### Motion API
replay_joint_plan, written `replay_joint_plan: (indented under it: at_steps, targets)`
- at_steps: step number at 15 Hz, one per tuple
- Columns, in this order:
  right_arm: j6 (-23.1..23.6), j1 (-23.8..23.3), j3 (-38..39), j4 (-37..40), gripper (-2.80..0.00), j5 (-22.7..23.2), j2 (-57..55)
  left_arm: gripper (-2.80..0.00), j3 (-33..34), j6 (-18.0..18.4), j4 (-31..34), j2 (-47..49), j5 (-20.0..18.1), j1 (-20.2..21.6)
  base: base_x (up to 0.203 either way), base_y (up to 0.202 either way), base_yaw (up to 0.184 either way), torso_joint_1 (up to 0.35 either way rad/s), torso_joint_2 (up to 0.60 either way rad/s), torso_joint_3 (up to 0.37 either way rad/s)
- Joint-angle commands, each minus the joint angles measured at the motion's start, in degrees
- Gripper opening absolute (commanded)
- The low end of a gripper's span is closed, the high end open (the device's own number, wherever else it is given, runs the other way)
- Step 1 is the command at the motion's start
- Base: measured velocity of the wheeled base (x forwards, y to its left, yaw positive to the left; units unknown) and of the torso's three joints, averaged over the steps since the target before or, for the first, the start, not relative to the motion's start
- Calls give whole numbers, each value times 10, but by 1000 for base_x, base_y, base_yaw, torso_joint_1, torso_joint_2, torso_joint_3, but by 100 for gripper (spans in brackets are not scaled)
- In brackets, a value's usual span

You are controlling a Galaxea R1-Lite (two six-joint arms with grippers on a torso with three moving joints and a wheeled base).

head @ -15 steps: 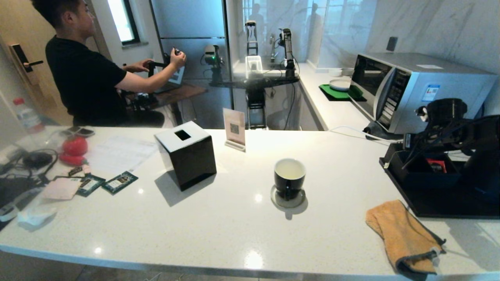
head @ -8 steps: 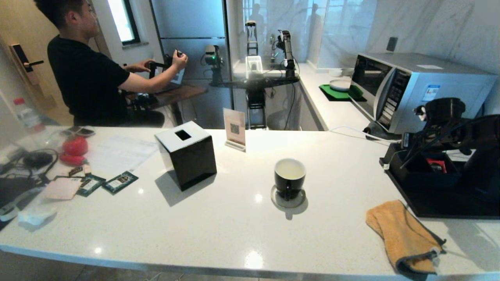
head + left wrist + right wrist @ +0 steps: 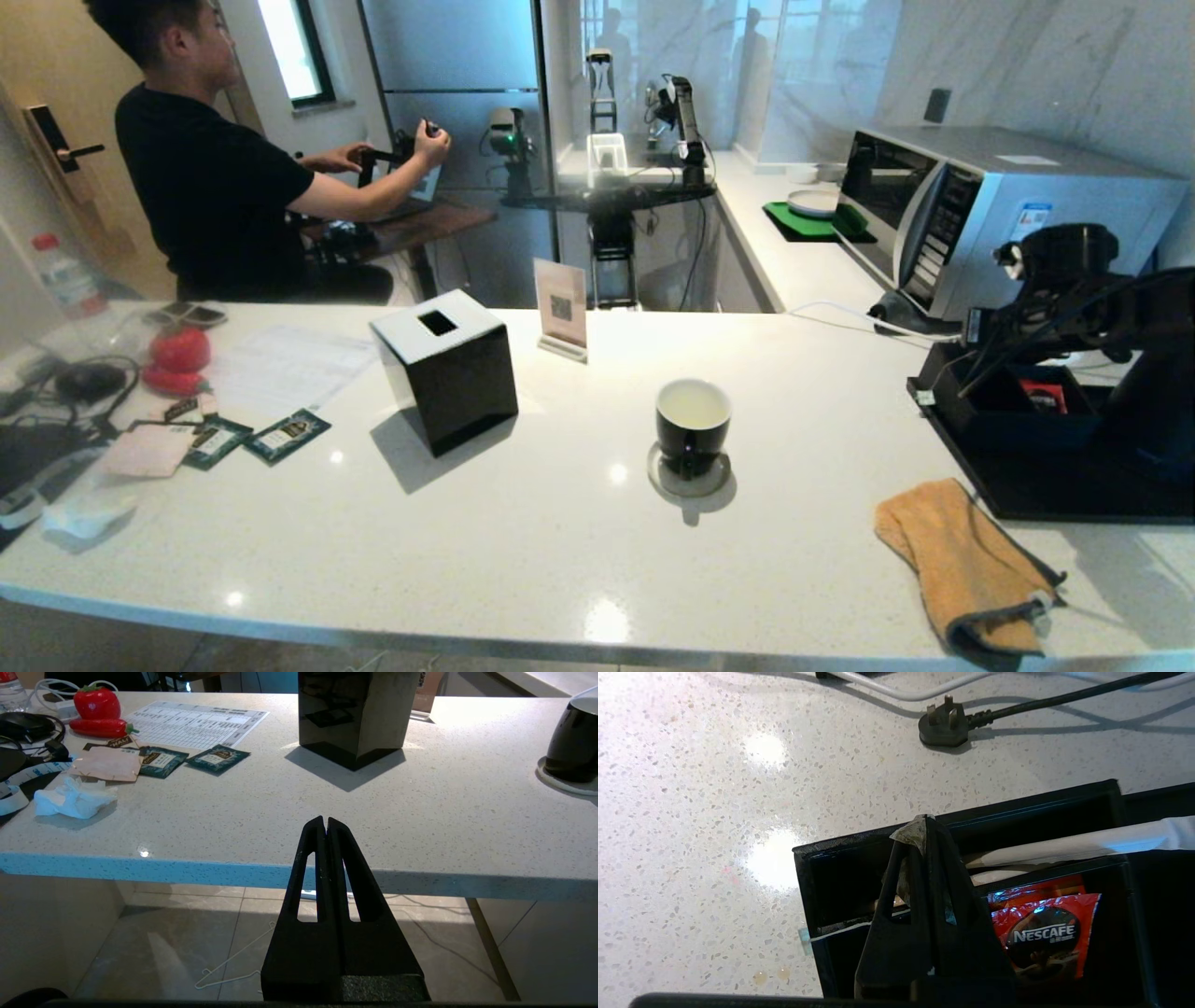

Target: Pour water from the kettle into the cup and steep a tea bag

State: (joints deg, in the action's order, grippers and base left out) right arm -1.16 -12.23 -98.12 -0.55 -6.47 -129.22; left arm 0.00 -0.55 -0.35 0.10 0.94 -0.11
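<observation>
Right hand (image 3: 924, 823) pinches the thin papery tea bag (image 3: 911, 833) above the black compartmented box (image 3: 805, 858) holding a glossy red packet (image 3: 1043, 933); left hand (image 3: 325, 823), empty, fingers together, hangs below the speckled tabletop (image 3: 280, 798); cup (image 3: 692, 425) sits on its coaster

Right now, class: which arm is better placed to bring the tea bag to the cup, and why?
The right. Its gripper is shut on the tea bag above the black organiser. The left gripper hangs shut and empty at the counter's near edge, away from the cup.
</observation>
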Motion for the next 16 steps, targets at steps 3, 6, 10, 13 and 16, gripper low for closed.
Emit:
replay_joint_plan:
  at_steps: [3,6,10,13,16]
  targets:
    - [0,0,1,1,-280,0,20,-280,0,-1,0,0,0,0,0,0,0,0,0,0]
    - [0,0,4,2,-280,0,30,-280,0,-1,0,0,0,0,0,0,0,0,0,0]
    - [0,1,8,4,-280,-2,47,-280,0,0,0,0,0,0,0,0,0,0,0,0]
    - [0,4,17,2,-280,-4,62,-280,0,0,0,0,0,0,0,0,0,0,0,0]
    - [0,8,32,0,-280,-5,79,-280,0,0,-1,0,0,0,0,0,0,0,0,0]
